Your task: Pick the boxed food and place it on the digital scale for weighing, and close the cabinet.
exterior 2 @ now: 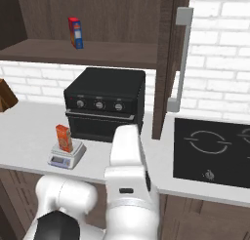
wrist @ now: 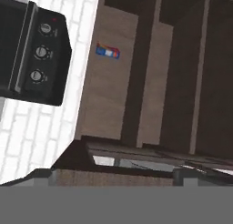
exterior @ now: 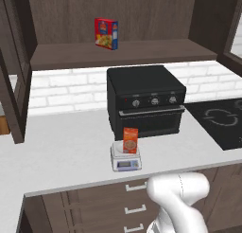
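Boxed food [exterior: 130,140] upright on scale [exterior: 126,160] (cabinet [exterior 2: 166,63] open).

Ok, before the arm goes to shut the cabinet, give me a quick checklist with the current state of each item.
1. Boxed food on the digital scale: ok, upright on the plate.
2. Cabinet door still open: not ok, it needs closing.
3. Door handle visible and unobstructed: ok.
4. Red-and-blue box sits back on the shelf, out of the door's way: ok.
5. Oven clear of the door's swing: cannot tell.
6. Pincer state: cannot tell.
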